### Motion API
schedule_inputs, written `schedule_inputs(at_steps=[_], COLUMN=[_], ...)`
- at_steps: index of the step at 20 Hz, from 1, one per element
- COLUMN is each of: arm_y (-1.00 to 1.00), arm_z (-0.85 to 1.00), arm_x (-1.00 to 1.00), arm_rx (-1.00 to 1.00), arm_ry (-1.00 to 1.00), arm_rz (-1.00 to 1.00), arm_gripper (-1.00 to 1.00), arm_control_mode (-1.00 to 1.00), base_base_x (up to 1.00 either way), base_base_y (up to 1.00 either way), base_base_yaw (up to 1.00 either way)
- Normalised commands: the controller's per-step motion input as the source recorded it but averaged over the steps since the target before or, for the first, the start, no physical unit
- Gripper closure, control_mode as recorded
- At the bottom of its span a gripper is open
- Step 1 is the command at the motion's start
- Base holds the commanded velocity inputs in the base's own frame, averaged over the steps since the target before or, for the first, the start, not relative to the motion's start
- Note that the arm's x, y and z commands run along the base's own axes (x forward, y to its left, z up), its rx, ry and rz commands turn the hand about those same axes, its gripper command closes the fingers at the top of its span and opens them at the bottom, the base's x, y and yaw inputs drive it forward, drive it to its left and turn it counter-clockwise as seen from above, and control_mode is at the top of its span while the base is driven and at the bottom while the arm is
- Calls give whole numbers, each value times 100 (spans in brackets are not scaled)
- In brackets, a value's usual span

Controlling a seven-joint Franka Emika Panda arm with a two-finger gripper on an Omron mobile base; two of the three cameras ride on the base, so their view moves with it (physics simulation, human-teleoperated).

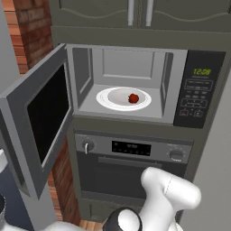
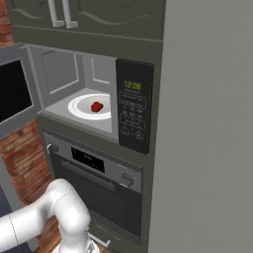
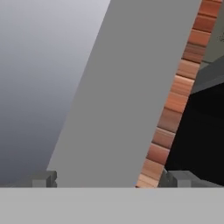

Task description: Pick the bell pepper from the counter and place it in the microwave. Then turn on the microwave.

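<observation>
Bell pepper [image 1: 133, 98]: on the white plate [image 1: 113, 101], inside the microwave [image 1: 180, 58].
Door [image 1: 40, 117]: swung wide left, cavity mouth unobstructed.
Gripper [image 3: 111, 179]: fingers spread apart, empty, facing a grey panel edge and brick strip [image 3: 175, 105].
Cut off: arm's lower part.

A home kitchen, rendered rather than photographed. A built-in microwave [image 1: 135, 83] sits in a tall column of dark grey-green cabinetry, its door [image 1: 38, 119] swung open to the left and green clock digits glowing on the black keypad panel [image 1: 198, 90] at its right. Inside it rests a white round plate [image 1: 113, 100]. Directly below the microwave is a built-in oven [image 1: 131, 167] with silver knobs and a dark display. Above the microwave are cupboard doors [image 1: 135, 13] with silver handles. To the left of the microwave runs a red brick wall [image 1: 34, 27].
</observation>
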Motion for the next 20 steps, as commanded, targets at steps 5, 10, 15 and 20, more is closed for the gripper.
schedule_inputs(at_steps=[5, 10, 15, 20], arm_y=[-65, -88, -88, -100], arm_z=[12, 5, 0, 0], arm_x=[-24, -24, -25, -17], arm_rx=[0, 0, 0, 0], arm_ry=[0, 0, 0, 0], arm_rz=[-8, -7, -3, 0], arm_gripper=[-100, -100, -100, -100], arm_control_mode=[-100, -100, -100, -100], base_base_x=[0, 0, 0, 0], base_base_y=[0, 0, 0, 0], base_base_yaw=[0, 0, 0, 0])
